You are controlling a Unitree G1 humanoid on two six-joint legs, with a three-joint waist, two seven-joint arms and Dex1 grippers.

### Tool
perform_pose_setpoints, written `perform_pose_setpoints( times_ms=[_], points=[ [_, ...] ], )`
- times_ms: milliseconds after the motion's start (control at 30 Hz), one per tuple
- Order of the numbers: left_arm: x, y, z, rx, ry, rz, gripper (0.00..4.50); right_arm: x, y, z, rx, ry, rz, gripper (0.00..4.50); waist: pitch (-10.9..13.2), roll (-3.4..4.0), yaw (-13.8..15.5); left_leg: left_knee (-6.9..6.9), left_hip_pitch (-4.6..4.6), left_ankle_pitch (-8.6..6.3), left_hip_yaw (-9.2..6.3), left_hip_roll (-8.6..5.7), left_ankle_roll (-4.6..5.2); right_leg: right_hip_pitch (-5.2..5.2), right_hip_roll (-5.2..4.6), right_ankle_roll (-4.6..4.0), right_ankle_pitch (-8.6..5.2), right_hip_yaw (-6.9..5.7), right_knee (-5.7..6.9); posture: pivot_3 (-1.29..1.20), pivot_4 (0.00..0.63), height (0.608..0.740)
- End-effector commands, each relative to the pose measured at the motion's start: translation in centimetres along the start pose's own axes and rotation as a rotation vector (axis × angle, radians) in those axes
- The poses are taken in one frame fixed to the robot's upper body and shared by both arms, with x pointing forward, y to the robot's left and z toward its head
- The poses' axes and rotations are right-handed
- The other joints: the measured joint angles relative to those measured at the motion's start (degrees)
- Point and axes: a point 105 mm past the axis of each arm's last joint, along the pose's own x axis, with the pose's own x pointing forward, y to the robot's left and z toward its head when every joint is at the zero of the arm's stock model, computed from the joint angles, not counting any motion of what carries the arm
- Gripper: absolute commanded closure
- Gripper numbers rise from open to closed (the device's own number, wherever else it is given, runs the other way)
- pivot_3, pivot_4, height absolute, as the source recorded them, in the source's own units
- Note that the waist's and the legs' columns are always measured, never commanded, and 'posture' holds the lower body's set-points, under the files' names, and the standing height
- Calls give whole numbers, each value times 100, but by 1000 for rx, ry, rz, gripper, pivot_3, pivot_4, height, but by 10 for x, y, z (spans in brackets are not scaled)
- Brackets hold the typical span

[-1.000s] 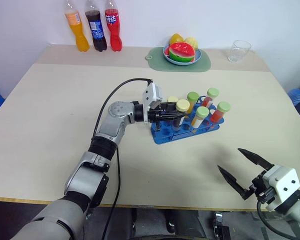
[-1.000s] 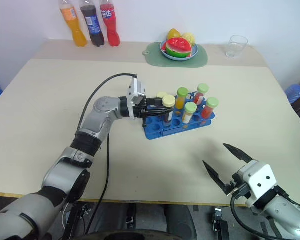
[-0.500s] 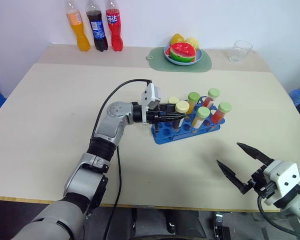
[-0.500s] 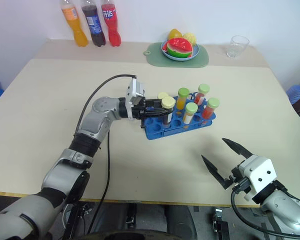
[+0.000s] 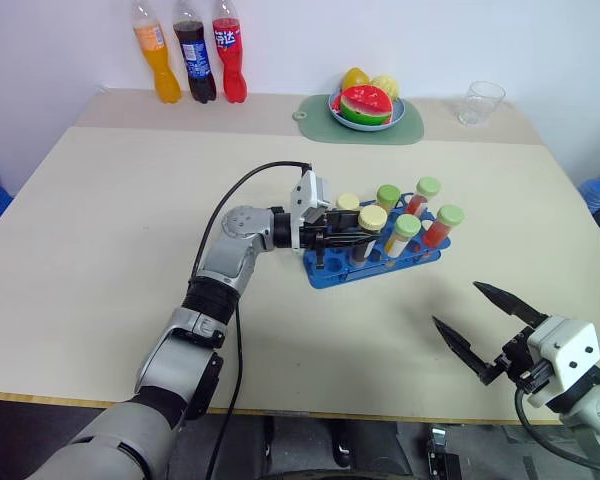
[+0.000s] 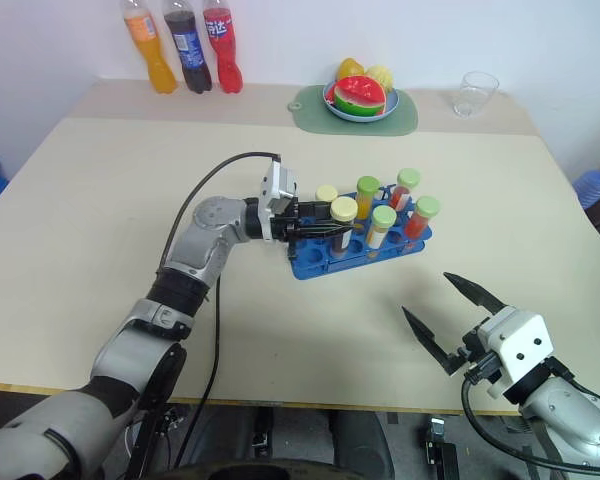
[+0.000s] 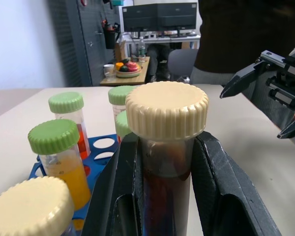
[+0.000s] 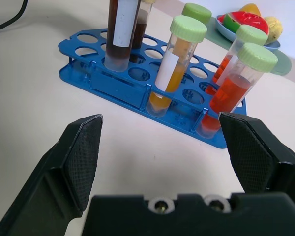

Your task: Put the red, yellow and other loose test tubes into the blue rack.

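Left gripper [image 5: 352, 237] jaws clenched on a cream-capped dark tube [image 7: 166, 147], upright over the blue rack [image 5: 370, 265]. Right gripper [image 5: 483, 330] jaws released, near the rack.

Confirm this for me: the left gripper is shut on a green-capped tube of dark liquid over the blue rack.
Not quite. The tube in the left gripper has a cream cap, not a green one, as the left wrist view shows. The rest holds: the gripper is shut on that dark tube at the blue rack.
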Motion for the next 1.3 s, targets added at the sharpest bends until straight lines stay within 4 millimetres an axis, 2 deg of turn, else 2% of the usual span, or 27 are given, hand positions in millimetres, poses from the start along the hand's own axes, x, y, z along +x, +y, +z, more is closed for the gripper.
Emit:
perform_pose_setpoints(
  times_ms=[33,533,1300],
  points=[
    [3,-4,-16,-39,59,-8,3740,1,1,9,-25,-25,4,293,0,0,1,0,0,0,0,0,0,0,0,0,0,0,0,0,150,740],
    [-10,2,-21,-35,92,25,3740,4,0,8,-29,-29,4,293,-15,-1,-3,0,3,0,0,1,0,3,0,0,0,0,0,0,150,740],
    [-14,-1,-24,-32,106,20,3740,6,-1,8,-31,-32,7,293,-19,-1,-4,0,5,0,0,1,0,4,1,0,0,0,0,0,150,740]
  ],
)
